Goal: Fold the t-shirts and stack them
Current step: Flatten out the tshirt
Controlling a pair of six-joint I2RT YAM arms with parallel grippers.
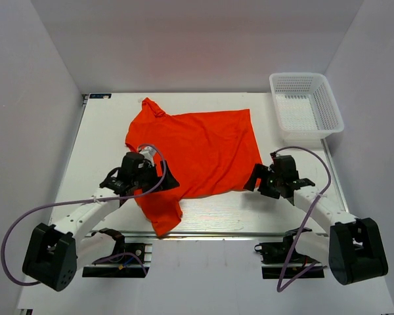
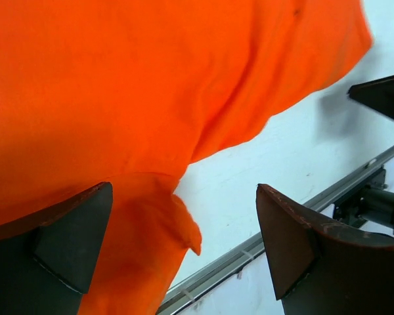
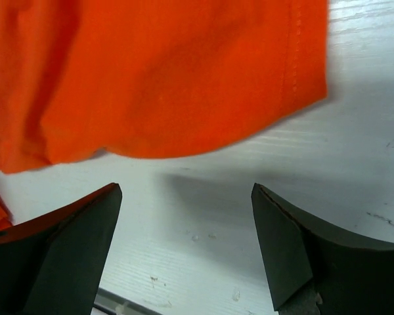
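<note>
While you look down from the top camera, you see the orange-red t-shirt (image 1: 197, 154) lying mostly spread on the white table (image 1: 249, 210). Its collar points to the far left, and a rumpled part trails toward the near edge. The white mesh basket (image 1: 306, 108) stands at the far right corner, apart from the cloth.

Your left gripper (image 1: 163, 178) hangs over the shirt's near left part, and its fingers are spread wide. In the left wrist view, that gripper (image 2: 184, 190) has one finger (image 2: 72, 243) over orange fabric and the other over bare table. A fold of cloth lies between them, but nothing is pinched.

Your right gripper (image 1: 255, 178) sits just beside the shirt's near right corner, also with its fingers wide apart. In the right wrist view, that gripper (image 3: 186, 187) has only bare table between its fingers (image 3: 295, 249). The stitched hem of the t-shirt (image 3: 164, 79) lies just beyond the tips. A sliver of orange shows at the left edge beside the left finger. You cannot tell whether either finger of the right gripper touches the table.
</note>
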